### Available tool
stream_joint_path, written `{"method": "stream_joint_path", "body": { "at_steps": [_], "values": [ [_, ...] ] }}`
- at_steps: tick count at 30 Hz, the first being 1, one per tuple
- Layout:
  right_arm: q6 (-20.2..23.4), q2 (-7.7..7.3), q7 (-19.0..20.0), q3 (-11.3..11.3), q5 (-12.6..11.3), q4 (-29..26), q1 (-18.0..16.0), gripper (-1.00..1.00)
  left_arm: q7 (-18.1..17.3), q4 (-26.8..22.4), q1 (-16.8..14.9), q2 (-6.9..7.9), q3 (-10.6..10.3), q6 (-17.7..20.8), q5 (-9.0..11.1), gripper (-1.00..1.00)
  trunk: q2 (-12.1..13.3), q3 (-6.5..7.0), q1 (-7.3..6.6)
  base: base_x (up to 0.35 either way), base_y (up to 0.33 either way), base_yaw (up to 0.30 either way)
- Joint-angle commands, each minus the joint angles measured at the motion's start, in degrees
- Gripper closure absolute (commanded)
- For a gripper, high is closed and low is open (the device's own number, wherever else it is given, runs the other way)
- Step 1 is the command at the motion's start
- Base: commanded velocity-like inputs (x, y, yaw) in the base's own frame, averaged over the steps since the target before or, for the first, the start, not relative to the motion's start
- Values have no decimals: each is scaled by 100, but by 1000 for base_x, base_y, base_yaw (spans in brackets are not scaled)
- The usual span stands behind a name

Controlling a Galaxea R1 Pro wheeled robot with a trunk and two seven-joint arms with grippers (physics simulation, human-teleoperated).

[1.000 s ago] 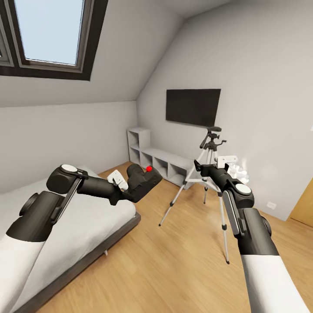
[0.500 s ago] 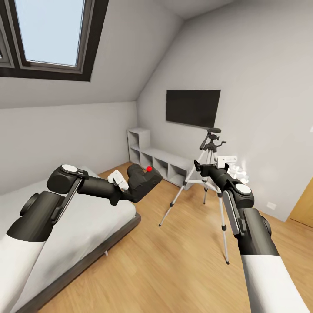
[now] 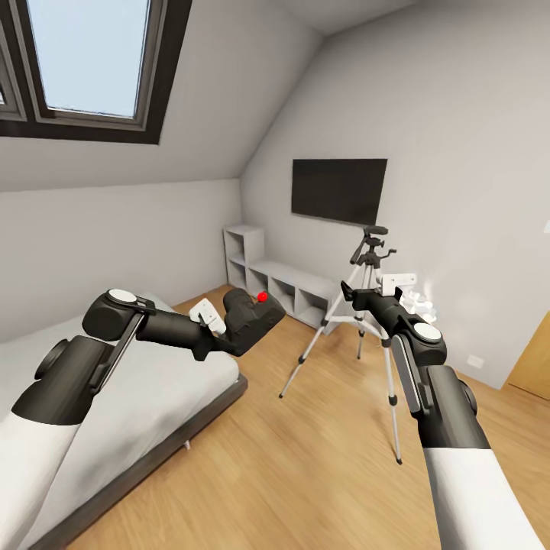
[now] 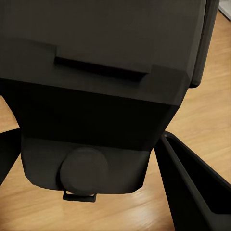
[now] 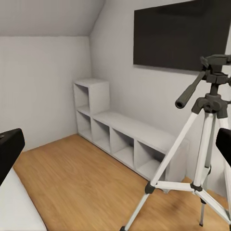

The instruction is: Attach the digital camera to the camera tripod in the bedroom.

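Attic room, pale grey walls [image 3: 458, 114] meeting under a sloped ceiling. Skylight window [image 3: 88, 57] with dark frame set in the slope, showing bright pale-blue daylight. Floor [image 3: 305, 466] of light wooden planks. Flat black wall-mounted TV [image 3: 338, 189] on the far wall. Below and beside it, a pale grey cubby shelf [image 3: 279, 281]: one tall two-cell section at the corner, then a low run of open cells along the wall. Bed [image 3: 153, 412] with white mattress on a dark grey frame, against the low knee wall. Edge of a wooden door [image 3: 535, 359]; a white wall socket [image 3: 477, 360] near it.
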Motion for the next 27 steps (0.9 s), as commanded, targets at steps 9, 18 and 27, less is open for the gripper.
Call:
{"method": "stream_joint_path", "body": {
  "at_steps": [9, 18, 27],
  "values": [
    [33, 5, 37, -15, -1, -7, -6, -100, -60, -6, -8, 1, -2, 43, -57, 100, -14, -14, 4, 0, 0, 0],
    [33, 5, 37, -15, -1, -7, -6, -100, -58, -6, -8, 1, -2, 43, -57, 100, -14, -14, 4, 0, 0, 0],
    [33, 5, 37, -15, -1, -7, -6, -100, -58, -6, -8, 1, -2, 43, -57, 100, -14, -14, 4, 0, 0, 0]
  ]
}}
